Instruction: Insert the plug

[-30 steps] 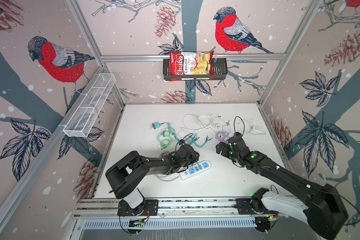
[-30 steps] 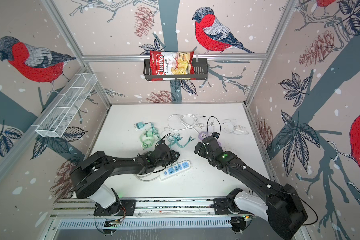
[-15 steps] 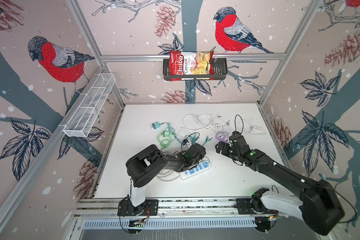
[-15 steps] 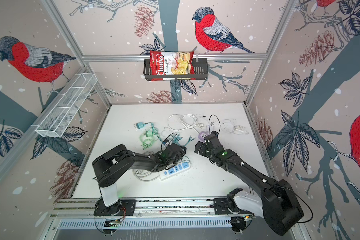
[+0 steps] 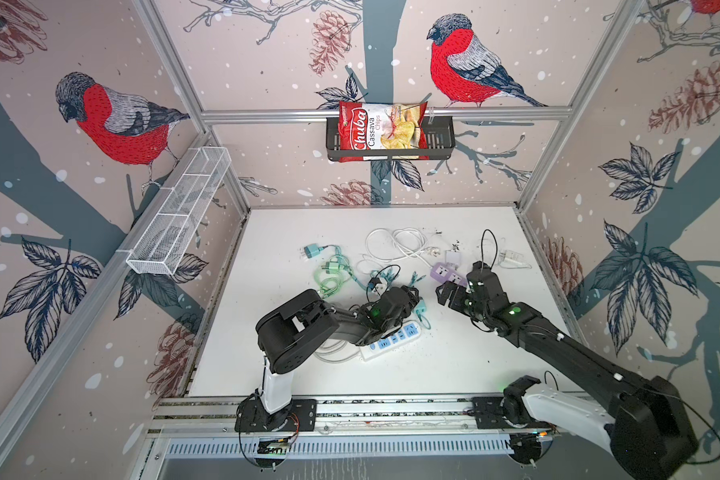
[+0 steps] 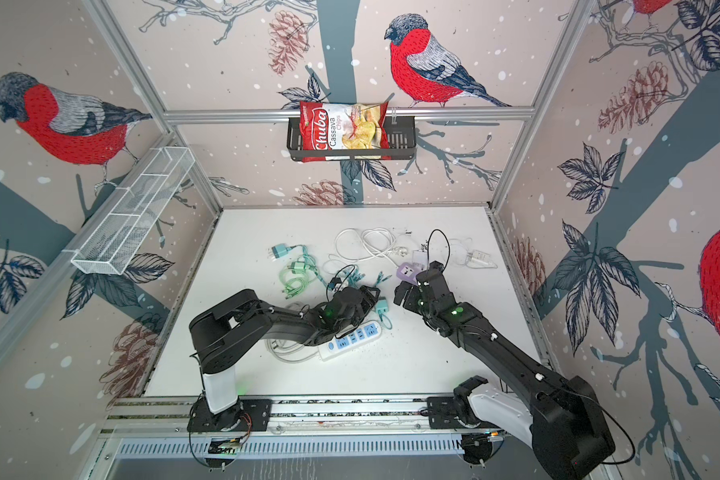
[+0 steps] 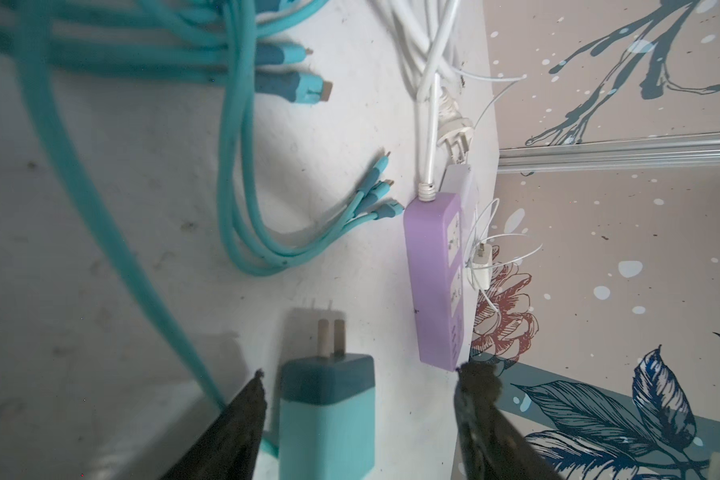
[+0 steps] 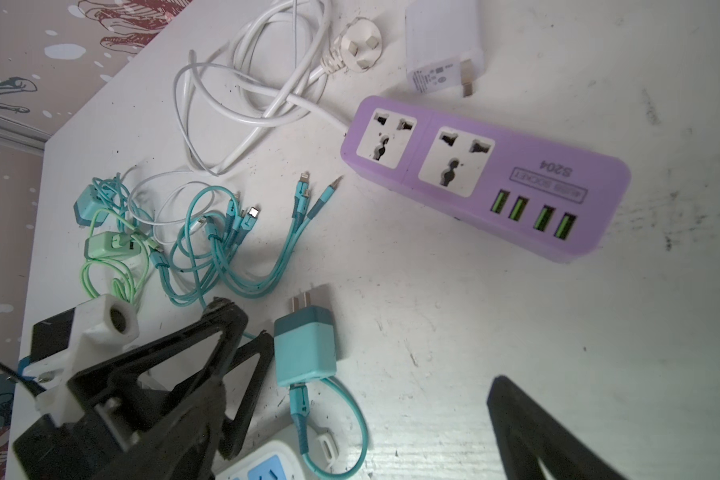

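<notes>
In both top views the teal plug [image 5: 420, 305] lies flat on the table [image 5: 454, 365], just right of the left gripper [image 5: 408, 296] and just beyond the white power strip [image 5: 391, 338]. The right gripper [image 5: 449, 292] hangs spread, holding nothing. In the left wrist view the plug sits between the left gripper's spread jaws (one finger [image 7: 250, 399] just beside it, the other well apart), ungripped. In the right wrist view its long axis runs near to far, prongs pointing far.
</notes>
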`<act>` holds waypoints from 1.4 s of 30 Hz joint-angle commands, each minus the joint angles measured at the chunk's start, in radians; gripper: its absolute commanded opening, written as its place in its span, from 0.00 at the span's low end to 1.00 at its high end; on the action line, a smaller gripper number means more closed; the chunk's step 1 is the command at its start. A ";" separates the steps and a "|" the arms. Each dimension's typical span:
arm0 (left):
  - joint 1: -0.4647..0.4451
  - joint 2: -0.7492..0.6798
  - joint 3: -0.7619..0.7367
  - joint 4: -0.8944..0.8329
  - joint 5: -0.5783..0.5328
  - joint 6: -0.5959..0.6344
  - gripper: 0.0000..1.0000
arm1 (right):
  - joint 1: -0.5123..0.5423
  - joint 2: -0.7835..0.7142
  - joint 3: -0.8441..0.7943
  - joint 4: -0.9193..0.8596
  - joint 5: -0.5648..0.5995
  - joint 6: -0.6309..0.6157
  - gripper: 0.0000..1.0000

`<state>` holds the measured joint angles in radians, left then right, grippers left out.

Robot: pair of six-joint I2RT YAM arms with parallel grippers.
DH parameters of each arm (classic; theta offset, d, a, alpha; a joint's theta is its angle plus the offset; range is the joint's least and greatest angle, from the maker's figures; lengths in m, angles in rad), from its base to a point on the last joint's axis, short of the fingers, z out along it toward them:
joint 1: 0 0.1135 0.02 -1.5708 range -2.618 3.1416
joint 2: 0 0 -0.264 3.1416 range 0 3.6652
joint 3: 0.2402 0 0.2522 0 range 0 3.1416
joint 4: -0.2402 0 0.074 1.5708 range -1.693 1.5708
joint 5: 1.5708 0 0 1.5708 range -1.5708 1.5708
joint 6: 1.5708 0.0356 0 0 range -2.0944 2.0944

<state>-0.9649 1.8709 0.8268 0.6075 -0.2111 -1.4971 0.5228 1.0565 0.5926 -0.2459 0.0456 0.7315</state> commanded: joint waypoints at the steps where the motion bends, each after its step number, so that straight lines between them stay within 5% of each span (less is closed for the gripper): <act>1: -0.001 -0.046 0.003 -0.057 -0.037 0.095 0.71 | 0.000 0.004 -0.020 0.005 -0.045 -0.028 0.97; 6: 0.002 -0.141 0.024 -0.196 -0.072 0.270 0.71 | 0.033 0.061 -0.038 0.060 -0.064 -0.071 0.84; 13: 0.014 -0.358 -0.049 -0.366 -0.211 0.541 0.71 | 0.253 0.136 -0.008 0.130 0.158 -0.144 0.80; 17: 0.027 -0.472 -0.068 -0.463 -0.270 0.668 0.74 | 0.288 0.192 -0.005 0.152 0.247 -0.123 0.77; 32: 0.083 -0.523 -0.134 -0.542 -0.281 0.685 0.75 | 0.328 0.386 0.034 0.247 0.225 -0.225 0.75; 42: 0.098 -0.490 -0.118 -0.556 -0.248 0.704 0.75 | 0.319 0.448 0.054 0.270 0.223 -0.239 0.65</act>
<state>-0.8711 1.3739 0.6994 0.0605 -0.4706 -0.8097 0.8459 1.4952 0.6357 -0.0044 0.2546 0.5106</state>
